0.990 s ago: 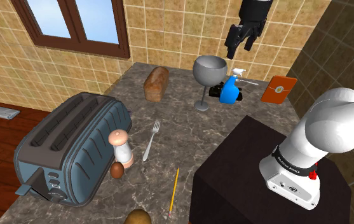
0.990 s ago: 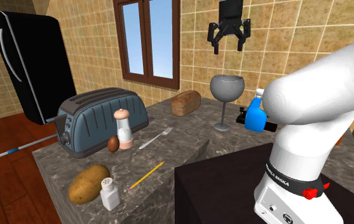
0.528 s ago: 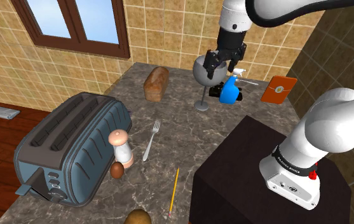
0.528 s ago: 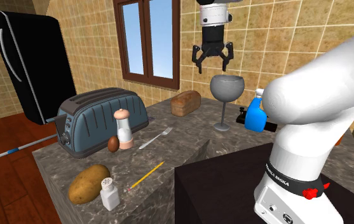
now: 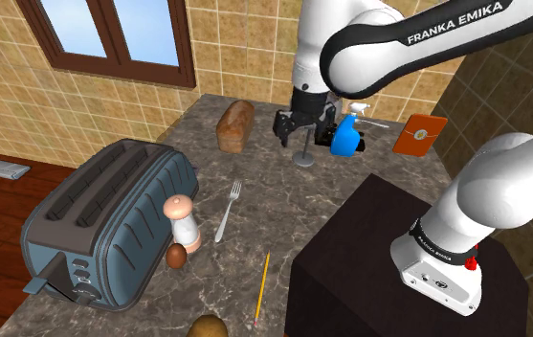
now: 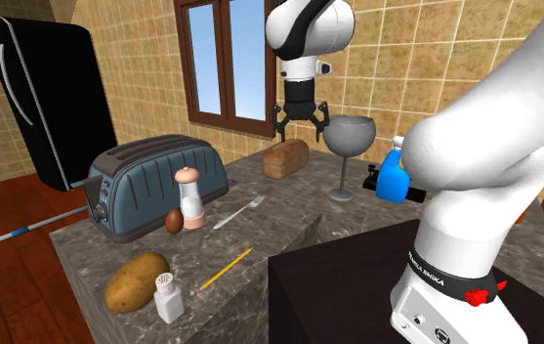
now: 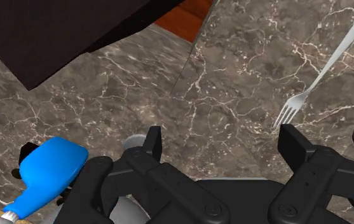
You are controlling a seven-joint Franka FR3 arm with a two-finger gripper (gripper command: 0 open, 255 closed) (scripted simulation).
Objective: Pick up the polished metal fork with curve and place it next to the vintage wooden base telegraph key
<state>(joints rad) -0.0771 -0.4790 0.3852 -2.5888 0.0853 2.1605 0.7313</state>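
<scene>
While nothing is held, things stand so:
Gripper [image 5: 301,132]: fingers apart and empty, hanging over the far counter [image 5: 283,206], close beside the glass [image 6: 348,135].
Fork [image 5: 228,213]: flat on the counter, nearer than the gripper, just right of the pepper mill [image 5: 184,222] in the shoulder view.
Risk, glass: a careless swing could topple it.
Risk, fork: thin and low, so the fingers may scrape stone or slip.

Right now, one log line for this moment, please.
gripper: jaws open, empty, above counter | fork: flat on counter, not yet grasped
</scene>
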